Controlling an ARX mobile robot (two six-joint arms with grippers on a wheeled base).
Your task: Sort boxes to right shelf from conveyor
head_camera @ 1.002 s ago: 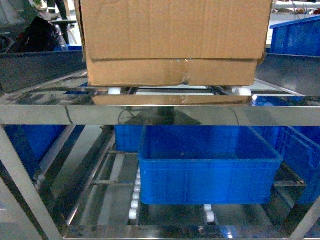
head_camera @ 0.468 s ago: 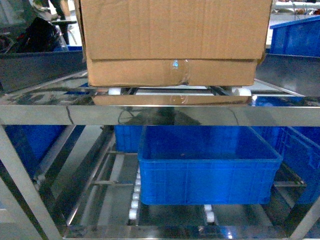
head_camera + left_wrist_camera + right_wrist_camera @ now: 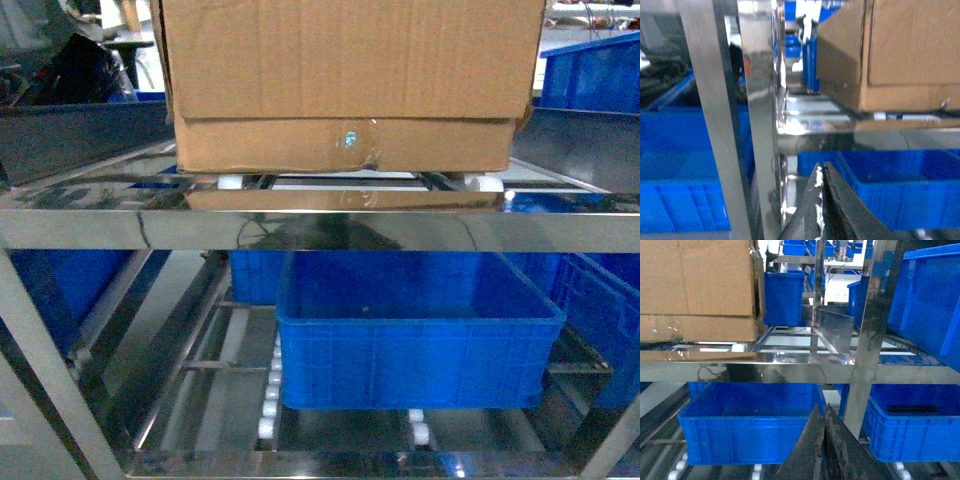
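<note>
A large brown cardboard box [image 3: 345, 85] with a taped bottom seam rests on the upper tier of the steel shelf [image 3: 320, 228], filling the top of the head view. In the left wrist view the box [image 3: 905, 55] sits up and to the right of my left gripper [image 3: 821, 167], whose jaws are shut with nothing between them. In the right wrist view the box [image 3: 697, 290] is at upper left, and my right gripper [image 3: 821, 410] is shut and empty below the shelf rail [image 3: 740, 371]. Neither gripper touches the box. The conveyor is out of view.
A blue plastic crate [image 3: 415, 330] sits on the lower tier's white rollers [image 3: 268, 405]. More blue crates [image 3: 925, 425] flank it on the right and left [image 3: 687, 200]. Steel posts [image 3: 715, 120] stand close beside the left gripper, and another post [image 3: 865, 365] beside the right.
</note>
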